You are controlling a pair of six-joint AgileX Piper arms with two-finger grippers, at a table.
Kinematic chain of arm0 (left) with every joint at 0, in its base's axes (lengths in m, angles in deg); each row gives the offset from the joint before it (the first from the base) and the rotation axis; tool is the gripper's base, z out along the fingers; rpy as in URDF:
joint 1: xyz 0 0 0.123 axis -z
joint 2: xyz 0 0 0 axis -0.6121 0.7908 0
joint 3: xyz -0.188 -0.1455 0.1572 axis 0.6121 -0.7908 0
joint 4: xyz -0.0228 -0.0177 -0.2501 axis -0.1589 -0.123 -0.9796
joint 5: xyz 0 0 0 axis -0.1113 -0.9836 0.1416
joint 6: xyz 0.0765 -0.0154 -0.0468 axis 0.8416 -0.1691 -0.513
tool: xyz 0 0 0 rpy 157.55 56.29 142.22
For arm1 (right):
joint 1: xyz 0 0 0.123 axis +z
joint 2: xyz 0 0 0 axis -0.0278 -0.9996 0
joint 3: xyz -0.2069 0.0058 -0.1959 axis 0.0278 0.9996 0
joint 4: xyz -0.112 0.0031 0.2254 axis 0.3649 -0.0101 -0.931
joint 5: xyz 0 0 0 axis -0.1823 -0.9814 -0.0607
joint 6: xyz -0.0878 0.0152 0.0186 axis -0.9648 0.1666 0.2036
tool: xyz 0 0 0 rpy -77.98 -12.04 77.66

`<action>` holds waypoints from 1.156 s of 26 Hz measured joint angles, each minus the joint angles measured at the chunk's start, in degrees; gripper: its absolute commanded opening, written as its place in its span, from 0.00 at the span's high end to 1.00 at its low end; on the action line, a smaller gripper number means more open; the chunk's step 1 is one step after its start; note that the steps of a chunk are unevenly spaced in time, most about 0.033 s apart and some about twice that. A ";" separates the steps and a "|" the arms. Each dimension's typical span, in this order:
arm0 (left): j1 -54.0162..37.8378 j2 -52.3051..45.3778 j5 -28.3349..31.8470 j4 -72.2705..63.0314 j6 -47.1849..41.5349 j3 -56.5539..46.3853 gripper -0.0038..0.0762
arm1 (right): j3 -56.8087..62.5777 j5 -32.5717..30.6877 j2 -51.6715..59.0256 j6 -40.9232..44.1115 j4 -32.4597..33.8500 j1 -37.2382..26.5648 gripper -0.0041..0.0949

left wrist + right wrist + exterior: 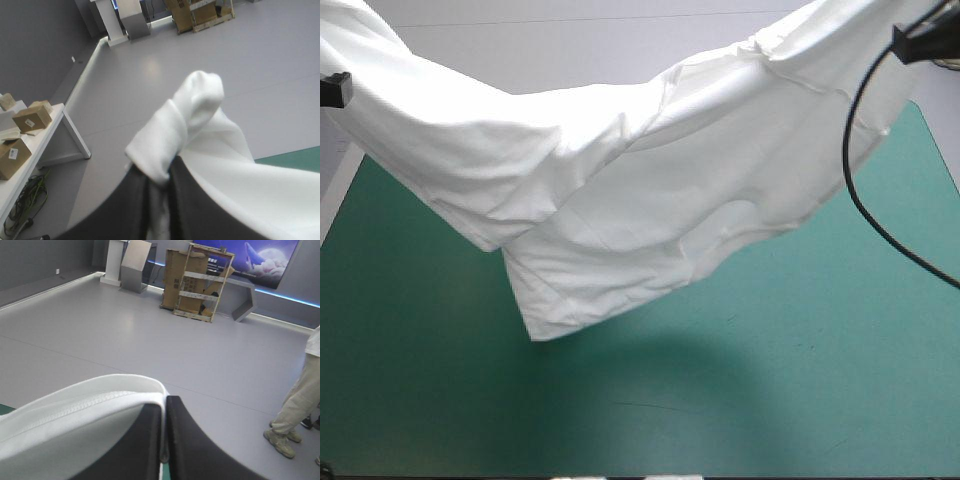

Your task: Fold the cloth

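The white T-shirt (650, 200) hangs in the air over the table, stretched like a hammock from the upper left to the upper right of the high view. It sags in the middle, and a lower corner (535, 335) dips toward the teal-green cover. My left gripper (159, 182) is shut on a bunched end of the T-shirt (200, 115), which bulges out past the black fingertips. My right gripper (164, 405) is shut on a stitched hem of the T-shirt (85, 410). Both arms are raised and both wrist views look level into the room.
The teal-green cover (790, 380) shows beneath the hanging shirt, from its sagging middle to the table's near edge, with the shirt's shadow on it. The table's left edge (340, 190) runs beside the shirt's left end.
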 measured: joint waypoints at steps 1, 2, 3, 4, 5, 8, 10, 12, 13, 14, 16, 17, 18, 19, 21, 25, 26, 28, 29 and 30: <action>0.00 -1.58 0.05 0.00 0.40 0.21 0.93 | 2.62 1.03 3.65 -0.49 1.01 0.00 0.97; 0.00 -2.53 0.05 -0.22 0.78 0.27 0.93 | 3.63 1.59 5.19 -0.63 1.27 0.00 0.97; 0.00 -3.87 0.05 -0.59 1.15 0.33 0.93 | 4.54 1.91 6.95 -0.77 1.29 0.00 0.97; 0.00 -4.79 0.05 -0.95 1.23 0.39 0.93 | 4.67 1.73 7.93 -0.81 1.29 0.00 0.97; 0.00 -5.62 -0.01 -1.39 1.38 0.43 0.93 | 4.80 1.18 8.68 -0.81 1.29 0.00 0.97; 0.00 -7.47 -0.08 -2.38 1.52 0.28 0.93 | 5.75 -0.53 10.08 0.31 0.88 0.00 0.97; 0.00 -8.27 -0.08 -2.57 1.52 -1.64 0.93 | 8.71 -0.94 10.29 0.90 -0.53 0.00 0.97; 0.00 -8.01 -0.13 -2.57 1.52 -6.93 0.93 | 13.12 -0.94 9.67 0.90 -2.27 0.00 0.97; 0.00 -7.65 -0.13 -2.57 1.52 -8.83 0.93 | 14.82 -0.94 9.35 0.90 -2.57 0.00 0.97; 0.00 -7.25 0.01 -2.57 1.52 -11.35 0.93 | 16.56 -0.94 8.84 0.90 -2.63 0.00 0.97; 0.00 -6.30 0.81 -2.57 1.52 -16.25 0.93 | 19.80 -0.72 7.72 0.90 -2.57 0.00 0.97; 0.00 -5.61 2.32 -2.59 1.52 -19.10 0.93 | 22.05 -0.14 6.74 0.90 -2.06 0.00 0.97; 0.00 -4.76 4.52 -2.74 1.33 -22.00 0.93 | 23.57 0.65 5.95 0.90 -1.59 0.00 0.97; 0.00 -3.97 7.15 -2.90 1.06 -24.89 0.93 | 25.11 2.06 4.82 0.90 -1.00 0.00 0.97; 0.00 -1.66 12.94 -3.71 0.54 -30.33 0.93 | 28.68 5.93 2.00 0.97 0.39 0.00 0.97; 0.00 4.36 21.79 -6.06 0.25 -37.90 0.93 | 33.86 13.79 -4.37 1.24 1.48 0.00 0.97; 0.00 6.21 23.70 -6.81 0.23 -39.34 0.93 | 34.74 16.08 -6.79 1.31 1.48 0.00 0.97; 0.00 11.56 28.34 -9.19 0.18 -42.03 0.93 | 35.31 19.87 -12.91 1.36 1.48 0.00 0.97; 0.00 13.51 29.48 -10.16 0.18 -42.36 0.93 | 35.36 20.76 -14.72 1.45 1.48 0.00 0.97; 0.00 15.38 30.78 -11.08 0.08 -42.60 0.93 | 35.36 21.77 -16.97 1.77 1.48 0.00 0.97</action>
